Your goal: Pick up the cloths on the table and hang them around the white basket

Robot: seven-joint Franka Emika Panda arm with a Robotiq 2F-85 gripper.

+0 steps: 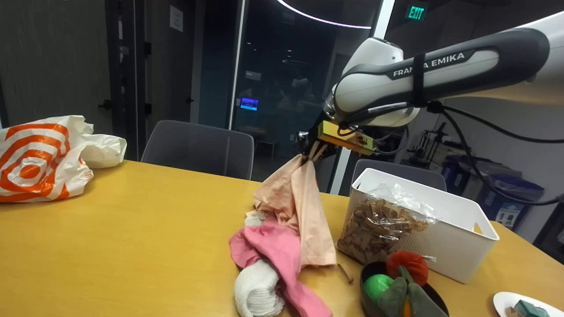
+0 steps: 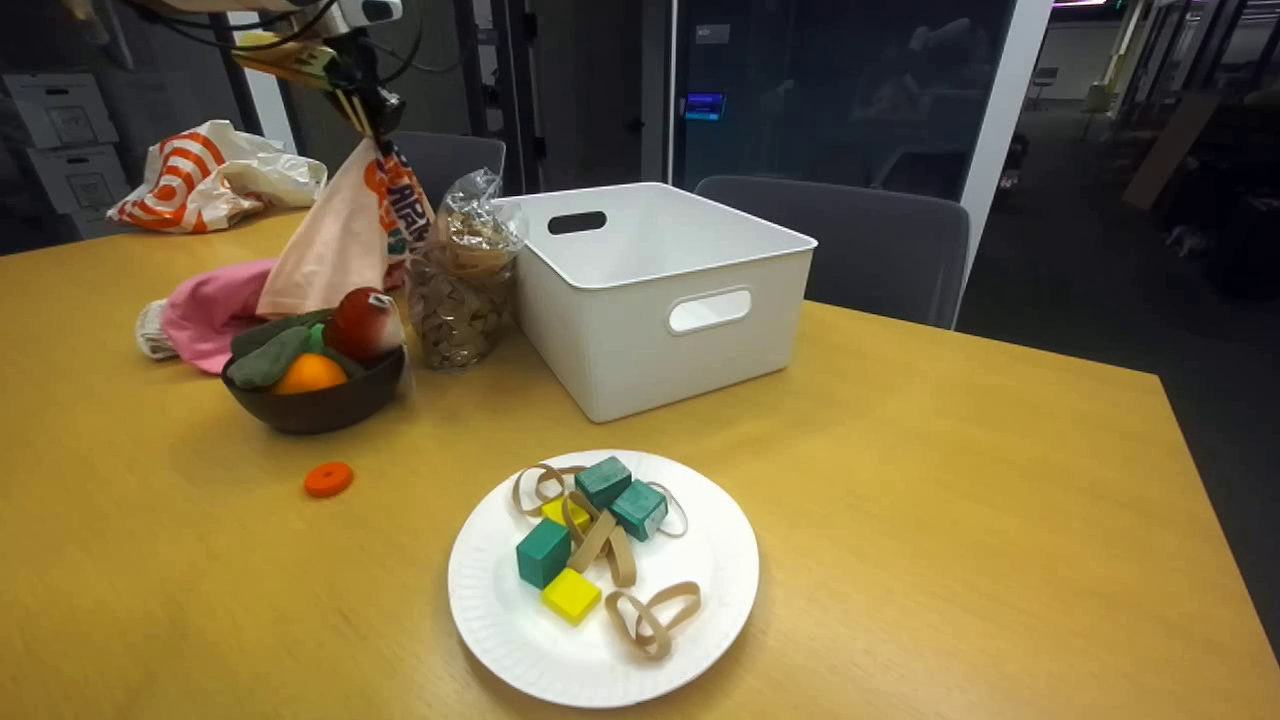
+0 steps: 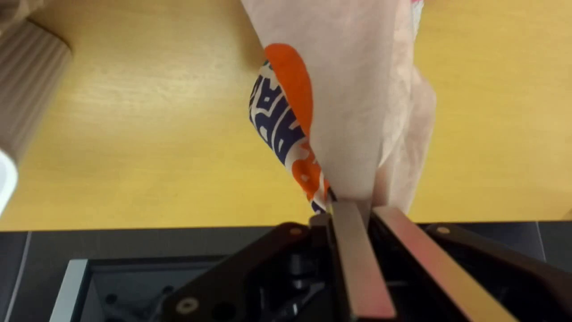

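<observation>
tan printed cloth (image 1: 315, 215) hangs lengthwise beneath the claw (image 1: 308, 157), which pinches its top narrowly, hem low by the pink cloth (image 1: 277, 242). the white basket (image 3: 31, 85) stands apart on the wrist view's left, so the carry likely goes sideways. the arm (image 1: 462, 72) reaches over the worktop (image 1: 154, 242), bent downward.

In an exterior view, my white and grey arm (image 1: 449, 77) slants down from the upper right, bending at the wrist (image 1: 361, 90). My gripper (image 3: 366, 205) points downward at a tilt, its two pale fingers (image 3: 364, 268) pinched close together in a grip.
</observation>
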